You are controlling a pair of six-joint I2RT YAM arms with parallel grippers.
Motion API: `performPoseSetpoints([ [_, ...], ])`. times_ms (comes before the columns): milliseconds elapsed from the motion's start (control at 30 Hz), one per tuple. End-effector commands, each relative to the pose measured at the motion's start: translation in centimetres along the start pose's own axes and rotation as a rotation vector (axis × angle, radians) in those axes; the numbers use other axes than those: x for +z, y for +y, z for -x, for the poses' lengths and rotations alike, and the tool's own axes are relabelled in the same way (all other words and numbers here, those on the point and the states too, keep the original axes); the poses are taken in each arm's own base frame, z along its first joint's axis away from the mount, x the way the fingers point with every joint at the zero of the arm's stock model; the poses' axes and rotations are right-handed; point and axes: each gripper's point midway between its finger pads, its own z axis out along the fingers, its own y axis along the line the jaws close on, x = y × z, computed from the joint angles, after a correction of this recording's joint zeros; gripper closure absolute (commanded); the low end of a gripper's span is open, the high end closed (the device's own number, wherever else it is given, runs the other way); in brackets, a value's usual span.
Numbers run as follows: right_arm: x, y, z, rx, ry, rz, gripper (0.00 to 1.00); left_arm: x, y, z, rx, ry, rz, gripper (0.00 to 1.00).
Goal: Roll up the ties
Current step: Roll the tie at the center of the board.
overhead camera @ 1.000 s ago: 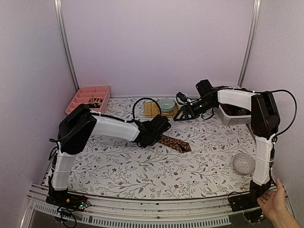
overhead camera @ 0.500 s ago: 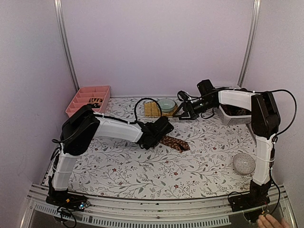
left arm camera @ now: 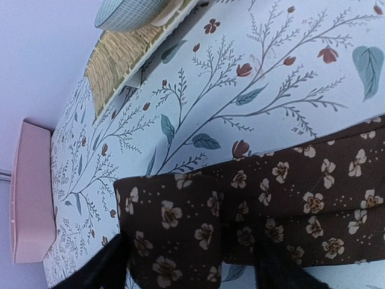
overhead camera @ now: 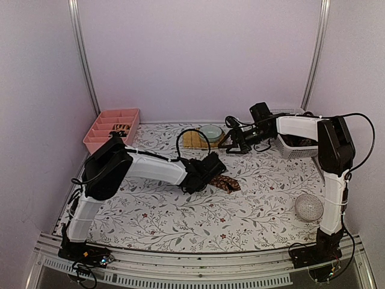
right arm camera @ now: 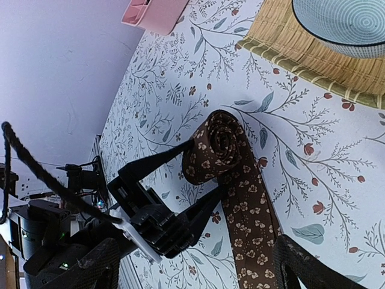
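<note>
Left claw (right arm camera: 208, 167) wider, astride rolled tie (right arm camera: 220, 139)

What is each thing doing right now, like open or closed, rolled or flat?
Tie, one end rolled up, the rest flat.
Left gripper, open around the rolled end.
Right gripper, open and empty.
Bowl, upright and empty on the mat.
</note>
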Motion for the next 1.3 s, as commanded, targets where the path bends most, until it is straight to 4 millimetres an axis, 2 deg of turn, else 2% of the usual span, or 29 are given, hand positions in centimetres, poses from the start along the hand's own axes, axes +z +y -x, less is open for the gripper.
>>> performPoseSetpoints([
  [0,1.7,-1.7,-1.4,0.068,0.035,0.0,0.13,-1.1,-0.6,1.0,-0.016,-0.02,-0.03,0.17],
  [67,2.1,-2.0,-1.7,0.083,0.037,-0.023,0.13,-1.5,-0.3,1.5,-0.03,-0.033,-0.042,0.01],
  [100,2.4,-2.1,-1.8,0.087,0.037,-0.03,0.13,-1.7,-0.1,1.8,-0.037,-0.041,-0.049,0.0],
  [367,4.1,-2.8,-2.4,0.167,0.038,-0.11,0.14,-5.0,1.5,4.6,-0.115,-0.122,-0.15,0.0],
  [533,5.3,-3.1,-2.3,0.211,0.048,-0.168,0.16,-7.5,3.1,5.0,-0.199,-0.152,-0.27,0.0],
  [600,5.8,-3.4,-2.5,0.219,0.055,-0.204,0.17,-8.8,4.6,4.9,-0.277,-0.169,-0.342,0.0],
  [700,6.8,-3.8,-3.2,0.238,0.066,-0.24,0.18,-9.5,6.8,4.0,-0.406,-0.188,-0.457,0.0],
  [733,7.1,-4.0,-3.5,0.245,0.073,-0.248,0.19,-9.4,7.3,2.8,-0.442,-0.18,-0.489,0.0],
  [867,8.6,-4.1,-4.4,0.266,0.105,-0.242,0.2,-9.5,10.4,1.9,-0.601,-0.242,-0.63,0.0],
  [967,9.7,-3.7,-4.8,0.279,0.123,-0.207,0.22,-8.7,11.3,1.3,-0.676,-0.254,-0.727,0.0],
  [1067,10.2,-2.8,-4.4,0.288,0.121,-0.167,0.23,-7.0,11.7,0.8,-0.713,-0.235,-0.766,0.0],
  [1267,11.7,-2.2,-4.1,0.288,0.127,-0.168,0.28,-3.4,10.7,0.1,-0.788,-0.196,-0.868,0.02],
])
